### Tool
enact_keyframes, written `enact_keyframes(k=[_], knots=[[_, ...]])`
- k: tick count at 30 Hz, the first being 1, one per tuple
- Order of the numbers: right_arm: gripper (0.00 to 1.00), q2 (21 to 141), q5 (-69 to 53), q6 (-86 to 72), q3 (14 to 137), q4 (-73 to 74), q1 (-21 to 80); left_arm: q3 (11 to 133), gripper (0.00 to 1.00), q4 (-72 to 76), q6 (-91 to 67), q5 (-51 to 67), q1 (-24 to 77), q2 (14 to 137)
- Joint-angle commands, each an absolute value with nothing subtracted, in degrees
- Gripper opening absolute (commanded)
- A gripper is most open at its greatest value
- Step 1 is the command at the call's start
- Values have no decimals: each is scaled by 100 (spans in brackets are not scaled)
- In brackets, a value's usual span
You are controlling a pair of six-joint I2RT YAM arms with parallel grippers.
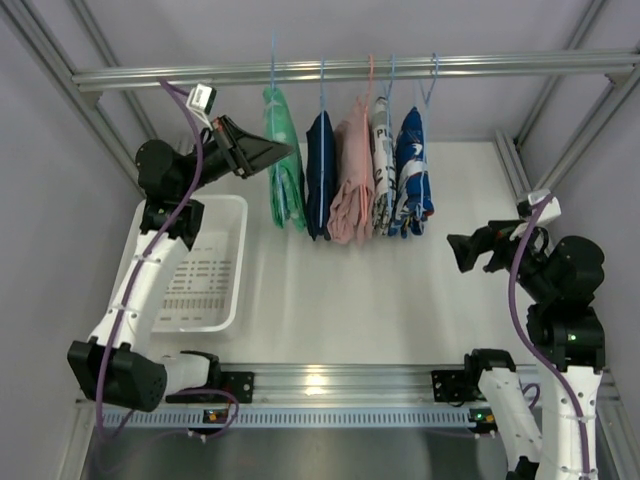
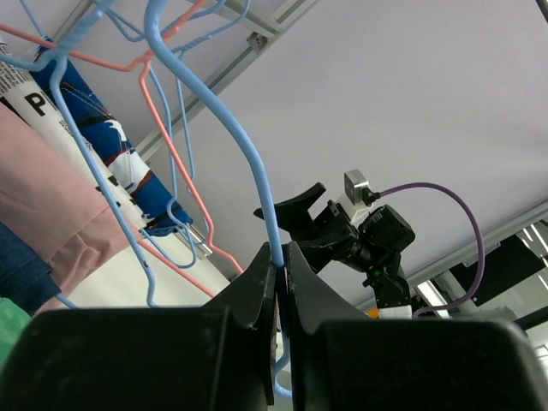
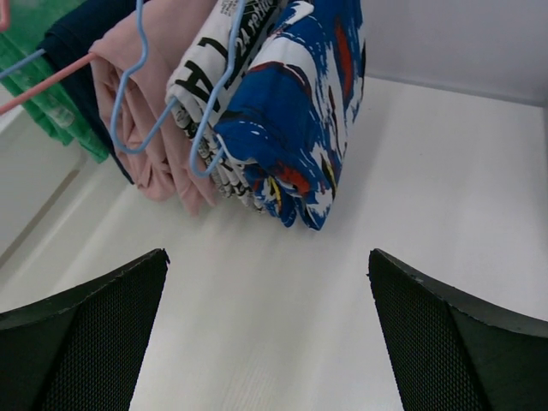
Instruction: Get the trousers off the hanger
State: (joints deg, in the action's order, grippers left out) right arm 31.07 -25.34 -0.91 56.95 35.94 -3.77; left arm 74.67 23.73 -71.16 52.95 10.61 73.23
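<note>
The bright green trousers (image 1: 285, 175) hang at the left end of the row, on a thin light-blue wire hanger (image 1: 272, 70) hooked over the rail. My left gripper (image 1: 283, 152) is at the top of the trousers. In the left wrist view it (image 2: 281, 255) is shut on the hanger's wire (image 2: 248, 154), and only a green corner of the trousers (image 2: 10, 324) shows. My right gripper (image 1: 462, 252) is open and empty, low to the right of the garments. In the right wrist view it (image 3: 267, 257) faces the row, with the trousers (image 3: 73, 124) at the far left.
On the rail (image 1: 450, 66) hang a navy garment (image 1: 320, 175), a pink one (image 1: 352, 190), a black-and-white printed one (image 1: 382, 175) and a blue-and-white one (image 1: 412, 170). A white basket (image 1: 228, 215) sits at the left. A pink hanger (image 2: 175, 145) hangs close behind the blue one.
</note>
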Motion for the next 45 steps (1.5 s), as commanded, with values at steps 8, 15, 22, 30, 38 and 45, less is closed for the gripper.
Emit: enact_keyframes(k=[8,15,22,30,38,45], knots=[[93,3331,-4138,-1572,6293,2427,-475,6829,0,2611,-6056,4992,1063,5258],[88,4033,-4983,-3373,6749,1302,-334,6487,0,2153,-6161,5027,1063,4711],[83,5088,-4116,-3288,7891,1380,1393,6267,0,1995,-6196,4904,1072,4474],[80,6159,-3665,-3147,8603,1230,2389,6275,0,2039,-6249,4895,1081,4491],[80,7100,-3217,-2585,9438,1099,3883,6328,0,1960,-6091,4913,1090,4439],[76,7663,-2962,-2821,9633,792,4772,6293,0,1758,-5845,4957,1090,4403]])
